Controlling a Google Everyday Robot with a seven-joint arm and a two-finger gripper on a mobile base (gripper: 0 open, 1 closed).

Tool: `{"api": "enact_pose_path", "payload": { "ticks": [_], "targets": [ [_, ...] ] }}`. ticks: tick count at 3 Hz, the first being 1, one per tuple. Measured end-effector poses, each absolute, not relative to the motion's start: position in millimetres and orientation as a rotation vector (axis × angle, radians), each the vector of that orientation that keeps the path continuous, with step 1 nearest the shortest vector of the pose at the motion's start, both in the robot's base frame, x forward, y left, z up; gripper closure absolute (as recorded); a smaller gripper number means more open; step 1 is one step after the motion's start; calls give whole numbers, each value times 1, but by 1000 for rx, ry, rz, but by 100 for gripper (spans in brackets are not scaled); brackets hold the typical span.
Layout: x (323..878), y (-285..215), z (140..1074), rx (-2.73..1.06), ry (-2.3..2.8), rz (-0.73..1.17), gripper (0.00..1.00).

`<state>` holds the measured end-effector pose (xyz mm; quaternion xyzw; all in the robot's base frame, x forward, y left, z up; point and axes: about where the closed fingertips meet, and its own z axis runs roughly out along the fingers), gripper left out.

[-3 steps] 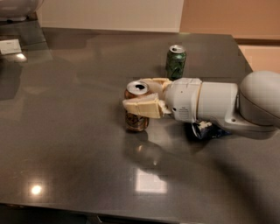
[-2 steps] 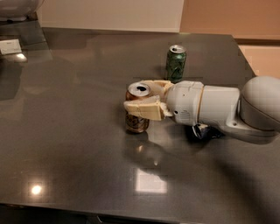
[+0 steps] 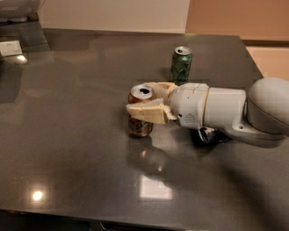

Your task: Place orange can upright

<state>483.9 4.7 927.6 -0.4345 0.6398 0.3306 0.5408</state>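
A dark grey, glossy counter (image 3: pixel 67 135) fills nearly the whole frame, with a pale cream wall (image 3: pixel 113 13) along the top edge and a tan-orange panel (image 3: pixel 235 18) at the upper right. Two bright ceiling-light reflections sit on the counter near the bottom, a small round one at the lower left and a squarish one at the lower centre. Just left of the middle of the frame stands the orange can (image 3: pixel 140 126), upright on its base. Its silver top with the opened mouth faces up, and its coppery brown mottled body casts a soft reflection on the surface below it. The end effector (image 3: pixel 142 98) reaches in level from the right and is letting go of the orange can. One cream-coloured finger (image 3: pixel 146 113) lies across the near side of the can below the rim, and the other curves round the far side by the top. They are not both touching the can. Behind the fingers, the white cylindrical wrist and arm (image 3: pixel 212 110) run towards the right edge and end in a rounded grey-white joint at the right of the frame. A small dark object (image 3: pixel 210 135) lies on the counter under the arm; I cannot tell what it is. A green can (image 3: pixel 181 65) stands upright in the upper centre, behind the end effector and apart from the orange can. At the upper left, a small white card-like thing (image 3: pixel 10 48) rests near the counter's far edge.
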Motion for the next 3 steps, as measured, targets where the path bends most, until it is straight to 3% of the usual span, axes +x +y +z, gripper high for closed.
{"api": "enact_pose_path", "payload": {
  "ticks": [1, 2, 3],
  "targets": [
    [483, 7, 929, -1038, 1518, 786, 12],
    [482, 9, 930, -1043, 1516, 786, 0],
    [482, 9, 930, -1043, 1516, 786, 0]
  ]
}}
